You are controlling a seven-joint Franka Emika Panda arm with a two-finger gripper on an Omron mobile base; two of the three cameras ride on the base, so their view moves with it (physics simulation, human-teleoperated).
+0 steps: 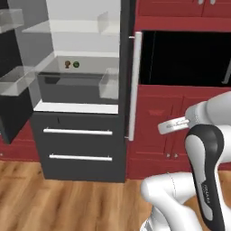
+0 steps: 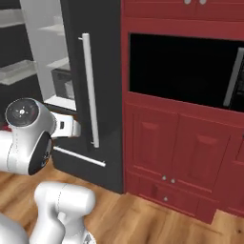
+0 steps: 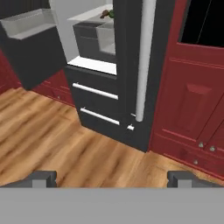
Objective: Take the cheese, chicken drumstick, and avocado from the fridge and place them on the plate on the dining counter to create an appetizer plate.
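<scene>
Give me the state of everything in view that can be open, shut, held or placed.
Fridge: left door open, right door open.
Fridge drawers: both shut.
Drumstick: on a fridge shelf, not picked.
Avocado: on the same shelf, right beside the drumstick.
Gripper: open, empty, well short of the fridge.
Red cabinet doors: shut.

A kitchen: open fridge (image 1: 81, 90), red cabinets (image 2: 186, 157), wood floor (image 3: 57, 140).
</scene>
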